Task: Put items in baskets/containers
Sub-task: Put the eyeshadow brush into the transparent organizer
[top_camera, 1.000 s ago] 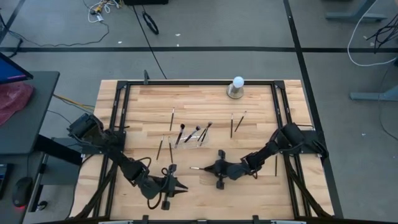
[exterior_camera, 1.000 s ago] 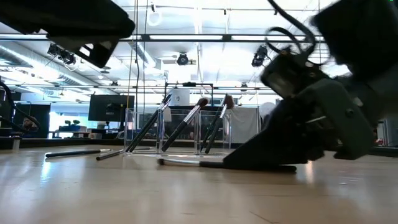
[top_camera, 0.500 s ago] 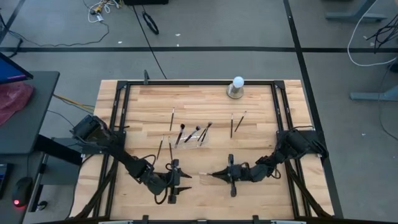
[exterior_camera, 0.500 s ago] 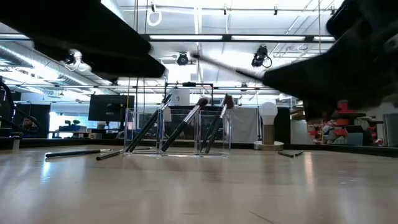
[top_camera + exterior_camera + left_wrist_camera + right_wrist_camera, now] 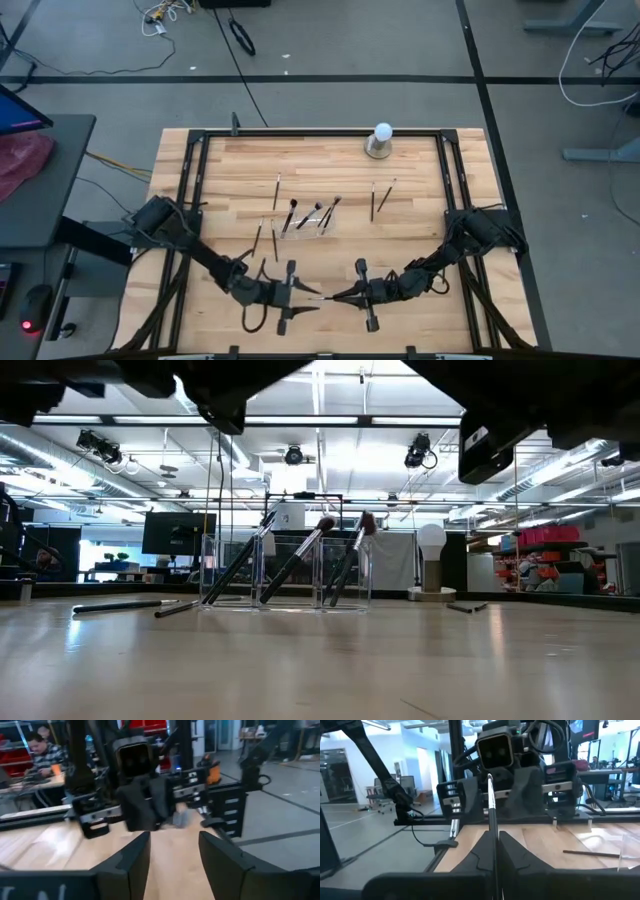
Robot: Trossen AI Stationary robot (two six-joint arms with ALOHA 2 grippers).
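Observation:
My right gripper [image 5: 338,296] is shut on a thin brush [image 5: 491,805] near the table's near edge. The brush sticks out level toward my left gripper [image 5: 303,298], which faces it and stands open [image 5: 174,850]. Whether the left fingers touch the brush's free end, I cannot tell. Farther back stands the clear holder [image 5: 300,222] [image 5: 290,570], with three brushes leaning in it. Loose brushes lie flat on the table left of the holder [image 5: 257,238], behind it [image 5: 277,190] and to its right [image 5: 372,200]. My right gripper pinches the brush's shaft [image 5: 493,827] between its two fingers. The fingers lie level and along the brush, coming from the table's right. The brush is lifted clear of the table, and its free end [image 5: 489,777] points at the left gripper.
A white ball on a grey base [image 5: 381,140] [image 5: 431,560] stands at the table's far edge. A black frame [image 5: 190,180] runs round the tabletop. Two short brushes [image 5: 465,607] lie at the right. A person [image 5: 42,747] sits beyond the table.
My right gripper has lifted the brush off the table, tipped up to level and gone toward the near edge. My left gripper has gone toward the right gripper, turned level and opened.

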